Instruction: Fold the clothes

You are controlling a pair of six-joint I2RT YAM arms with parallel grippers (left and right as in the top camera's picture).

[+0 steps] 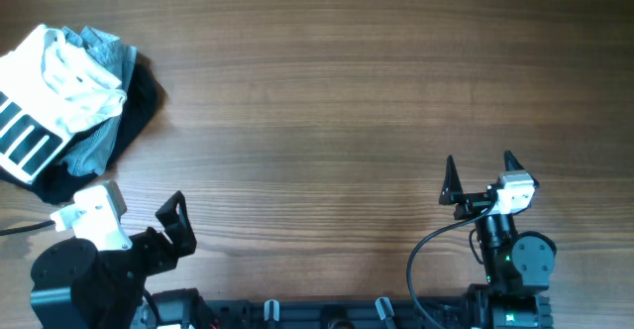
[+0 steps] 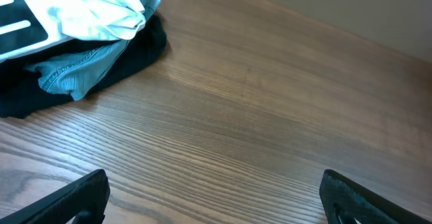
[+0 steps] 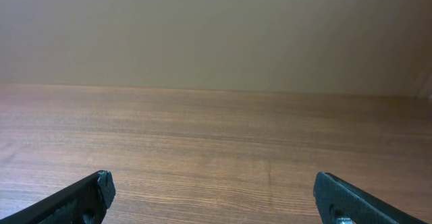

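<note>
The white T-shirt (image 1: 54, 91) with black block stripes lies crumpled on top of a pile at the table's far left; it also shows in the left wrist view (image 2: 74, 11). My left gripper (image 1: 173, 225) is open and empty near the front edge, below and right of the pile; its jaws (image 2: 216, 200) span bare wood. My right gripper (image 1: 480, 178) is open and empty at the front right, far from the pile, with only bare wood between its jaws (image 3: 212, 197).
Under the shirt lie a light-blue denim piece (image 1: 99, 141) and a black garment (image 1: 139, 101), both also in the left wrist view: denim (image 2: 74, 72), black garment (image 2: 138, 48). The wooden table (image 1: 347, 91) ends at a beige wall (image 3: 216, 28).
</note>
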